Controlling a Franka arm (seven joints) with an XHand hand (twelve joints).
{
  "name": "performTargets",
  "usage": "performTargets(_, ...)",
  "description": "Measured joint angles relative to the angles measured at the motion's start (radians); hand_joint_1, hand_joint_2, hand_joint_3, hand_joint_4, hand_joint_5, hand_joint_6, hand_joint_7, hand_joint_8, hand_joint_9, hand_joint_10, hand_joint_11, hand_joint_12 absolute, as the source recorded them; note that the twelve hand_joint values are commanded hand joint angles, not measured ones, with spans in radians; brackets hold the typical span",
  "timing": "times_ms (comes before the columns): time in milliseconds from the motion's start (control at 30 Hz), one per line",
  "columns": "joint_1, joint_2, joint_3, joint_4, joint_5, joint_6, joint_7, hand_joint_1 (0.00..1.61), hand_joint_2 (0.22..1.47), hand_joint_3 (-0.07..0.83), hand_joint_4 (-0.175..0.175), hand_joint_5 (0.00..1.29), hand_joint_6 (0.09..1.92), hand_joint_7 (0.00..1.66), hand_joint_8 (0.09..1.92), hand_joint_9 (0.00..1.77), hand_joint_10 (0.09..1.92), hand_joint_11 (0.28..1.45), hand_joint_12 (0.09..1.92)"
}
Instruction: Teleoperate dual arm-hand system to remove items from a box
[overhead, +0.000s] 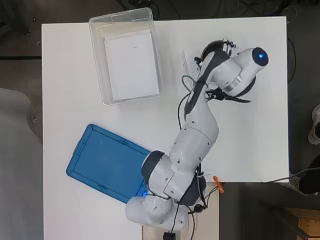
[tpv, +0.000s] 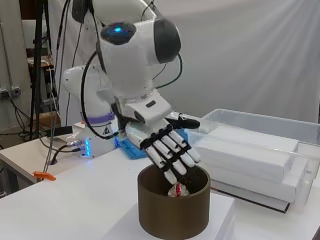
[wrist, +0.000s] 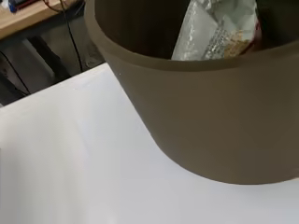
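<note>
The brown round box (tpv: 173, 207) stands on a white flat block (tpv: 220, 220) on the white table (tpv: 60, 200), near the clear plastic bin. In the side view it is an open cylinder with a thick wall, and a small item with red and silver colours (tpv: 178, 189) shows inside, low behind the rim. The wrist view looks at the box from very close: its brown wall (wrist: 224, 116) fills much of the picture, and a shiny silver packet (wrist: 217, 30) leans inside it against the far wall, with some red at one edge.

The hand (tpv: 165, 145) hangs just above the mouth of the box. Its fingers (tpv: 175, 160) are straight and lie side by side, pointing down at a slant, with the tips at the rim or a little inside the opening; I cannot tell if they touch the packet. The thumb (tpv: 184, 121) sticks out to the side, apart from the fingers. The hand holds nothing.

In the overhead view the arm (overhead: 192, 135) reaches up the table, and its wrist covers the box. The clear plastic bin (overhead: 125, 55) stands at the far left of the table with a white flat box (overhead: 131, 64) inside. A blue tray (overhead: 105, 162) lies near the arm's base, turned at an angle.
</note>
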Motion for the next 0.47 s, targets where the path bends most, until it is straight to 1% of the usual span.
performTargets(33, 0.004, -0.008, 0.011, 0.005, -0.05, 0.007, 0.012, 0.02, 0.78, 0.002, 0.034, 0.03, 0.09, 0.04, 0.09, 0.21, 0.09, 0.44, 0.09)
performTargets(100, 0.012, -0.034, 0.039, -0.007, -0.143, 0.036, 0.027, 0.02, 0.82, 0.004, 0.051, 0.1, 0.09, 0.09, 0.09, 0.28, 0.09, 0.47, 0.09)
performTargets(167, 0.018, -0.086, 0.071, -0.055, -0.181, 0.098, 0.041, 0.02, 0.84, 0.006, 0.057, 0.13, 0.09, 0.12, 0.09, 0.32, 0.09, 0.48, 0.09)
performTargets(233, 0.024, -0.139, 0.093, -0.098, -0.197, 0.137, 0.05, 0.02, 0.87, 0.004, 0.071, 0.26, 0.09, 0.3, 0.09, 0.49, 0.09, 0.54, 0.09)
performTargets(333, 0.029, -0.243, 0.135, -0.127, -0.22, 0.135, 0.05, 0.01, 0.89, 0.001, 0.066, 0.34, 0.09, 0.5, 0.09, 0.65, 0.09, 0.62, 0.09)
performTargets(400, 0.033, -0.331, 0.164, -0.16, -0.237, 0.124, 0.06, 0.02, 0.9, 0.001, 0.06, 0.36, 0.09, 0.56, 0.09, 0.7, 0.09, 0.65, 0.09)
performTargets(467, 0.038, -0.444, 0.198, -0.22, -0.252, 0.108, 0.072, 0.02, 0.91, 0.001, 0.066, 0.4, 0.09, 0.6, 0.09, 0.72, 0.09, 0.66, 0.09)
